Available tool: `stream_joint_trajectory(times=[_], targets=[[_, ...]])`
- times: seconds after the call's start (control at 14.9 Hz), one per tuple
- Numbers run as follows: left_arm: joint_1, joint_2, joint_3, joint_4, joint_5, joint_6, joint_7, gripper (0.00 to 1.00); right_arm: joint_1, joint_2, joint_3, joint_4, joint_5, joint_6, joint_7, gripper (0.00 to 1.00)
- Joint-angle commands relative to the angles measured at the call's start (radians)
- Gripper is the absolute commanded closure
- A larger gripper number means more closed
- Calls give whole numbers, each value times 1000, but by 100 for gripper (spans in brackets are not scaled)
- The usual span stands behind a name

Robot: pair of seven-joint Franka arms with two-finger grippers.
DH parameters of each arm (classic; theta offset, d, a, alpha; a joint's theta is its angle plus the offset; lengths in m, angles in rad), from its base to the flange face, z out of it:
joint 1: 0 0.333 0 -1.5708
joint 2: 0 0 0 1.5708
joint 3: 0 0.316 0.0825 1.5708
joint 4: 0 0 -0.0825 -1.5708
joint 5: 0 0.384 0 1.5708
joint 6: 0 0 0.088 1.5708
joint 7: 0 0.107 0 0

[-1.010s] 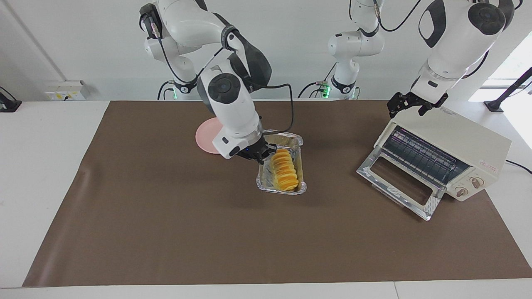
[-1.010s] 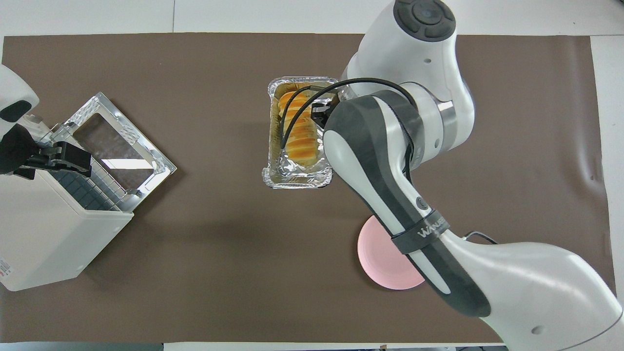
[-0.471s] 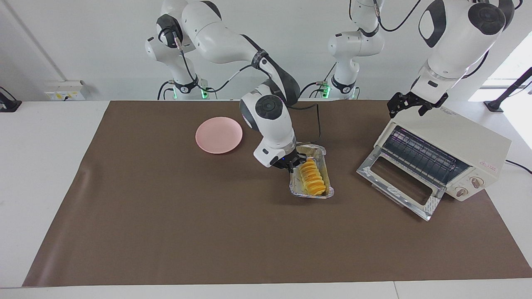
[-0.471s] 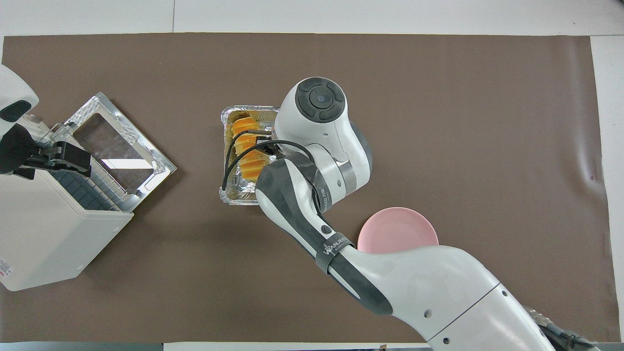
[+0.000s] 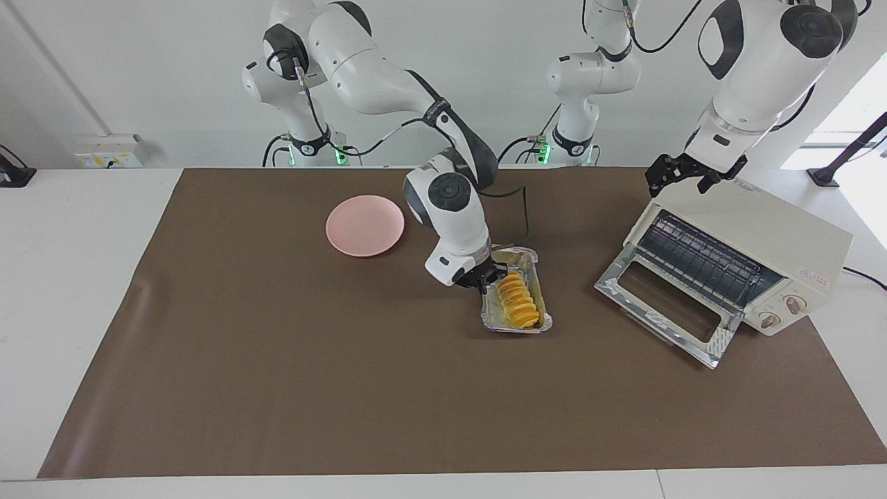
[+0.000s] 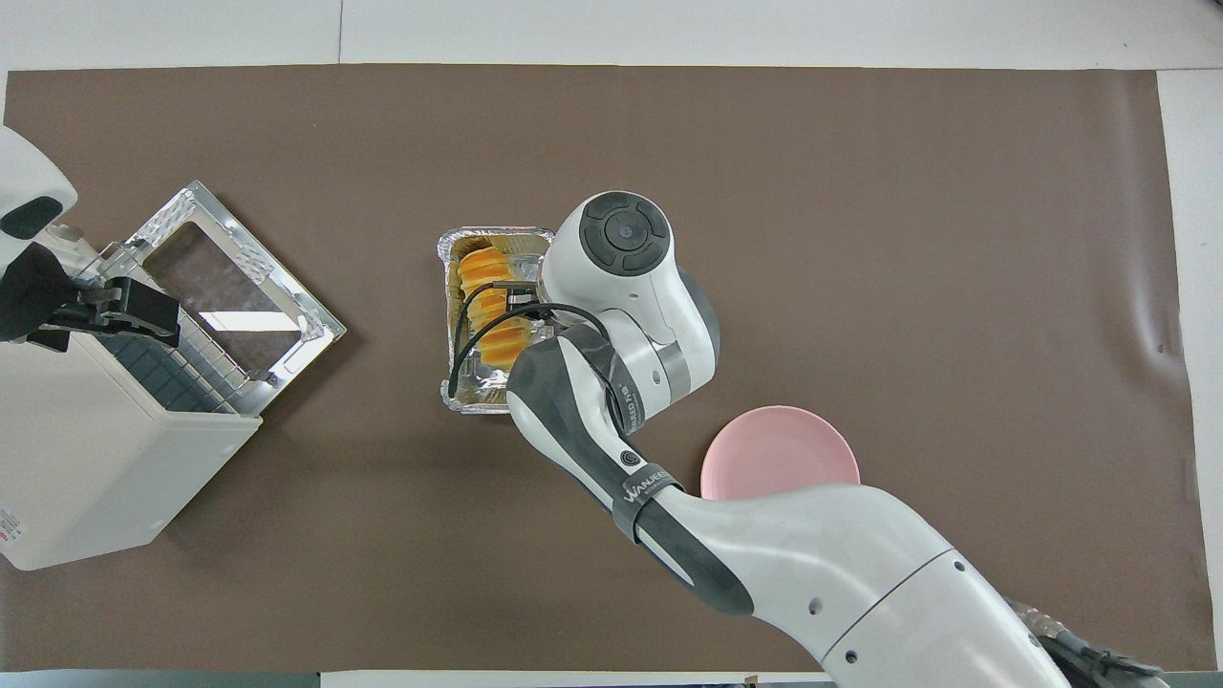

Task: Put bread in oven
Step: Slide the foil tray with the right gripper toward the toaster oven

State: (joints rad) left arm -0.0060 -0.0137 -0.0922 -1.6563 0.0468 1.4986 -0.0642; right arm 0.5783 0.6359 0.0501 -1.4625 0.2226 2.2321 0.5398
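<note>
Yellow bread lengthwise, pointing away frm robots

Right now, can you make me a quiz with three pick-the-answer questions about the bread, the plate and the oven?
1. Where is the bread?
A. in the foil tray
B. on the plate
C. in the oven

2. What colour is the plate?
A. blue
B. pink
C. green

3. How is the oven door?
A. shut
B. missing
C. dropped open

Answers:
1 A: the yellow loaf lies inside the crinkled silver tray, with the right gripper at the tray's edge.
2 B: the round plate is pink and bare.
3 C: the glass door hangs down and the rack shows. The left gripper waits over the oven's top.
</note>
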Motion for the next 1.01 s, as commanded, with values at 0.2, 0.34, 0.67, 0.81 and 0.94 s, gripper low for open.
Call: stream_joint_trajectory(times=[0.2,0.34,0.67,0.81,0.94], targets=[[-9,-15,-4,-13,-16,6,-8,0,0,-35,-1,-81,29,64,-40,0],[-11,-12,-4,-8,-36,29,-12,0,0,-38,-1,-64,37,37,-21,0],[-64,27,-1,0,-133,109,-31,0,-43,-82,-7,60,73,-142,-1,0],[-91,89,-4,38,-136,117,-51,0,-80,-142,-13,60,70,-161,-1,0],[-184,212,-12,142,-133,127,-185,0,-147,-217,-15,53,58,-205,-17,0]])
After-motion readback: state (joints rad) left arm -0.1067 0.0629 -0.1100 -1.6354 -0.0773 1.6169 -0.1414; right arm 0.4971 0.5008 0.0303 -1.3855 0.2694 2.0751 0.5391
